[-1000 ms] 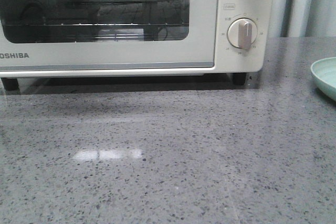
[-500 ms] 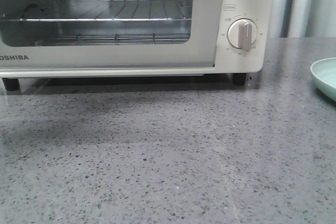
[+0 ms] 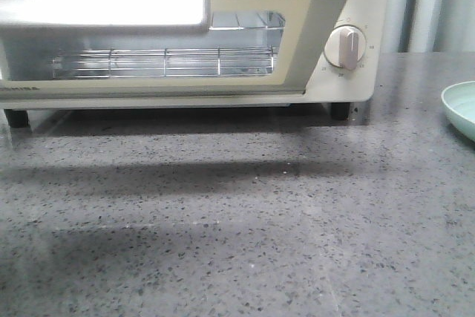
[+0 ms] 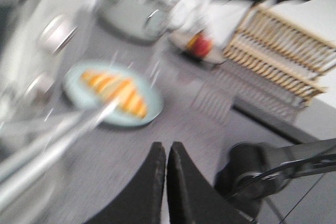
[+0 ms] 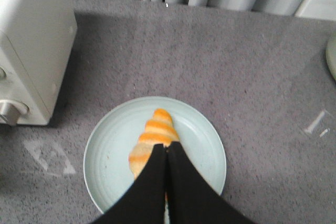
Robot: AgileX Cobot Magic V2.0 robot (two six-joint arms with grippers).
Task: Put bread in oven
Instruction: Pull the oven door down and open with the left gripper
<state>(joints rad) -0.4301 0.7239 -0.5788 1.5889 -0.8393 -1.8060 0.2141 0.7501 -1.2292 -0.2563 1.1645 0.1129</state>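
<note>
The oven (image 3: 185, 35) stands on the grey speckled tabletop (image 3: 237, 235), its drop-down door (image 3: 104, 1) partly lowered so that the wire rack (image 3: 163, 62) shows in the gap beneath the door's edge. A round dial knob (image 3: 344, 46) sits on the oven's control panel, beside the door opening. The rim of a pale green plate (image 3: 460, 109) enters the front view well apart from the oven, on the knob side.

In the right wrist view the plate (image 5: 113, 145) lies on the tabletop near the oven's corner (image 5: 31, 51), and the bread (image 5: 152, 135), golden-orange with paler stripes, rests on the plate. The right fingers (image 5: 167, 153) are pressed together with no gap between them and hang above the bread, covering part of it; whether they touch it cannot be told.

The left wrist view is strongly blurred. The left fingers (image 4: 166, 156) are likewise closed tip to tip, holding nothing visible. Beyond them the bread (image 4: 118, 90) lies on the plate (image 4: 152, 106), with blurred oven knobs (image 4: 55, 30) beside the plate and a slatted rack (image 4: 278, 61) farther off. A pale, blurred bar (image 4: 52, 140) crosses in front of the plate.
</note>
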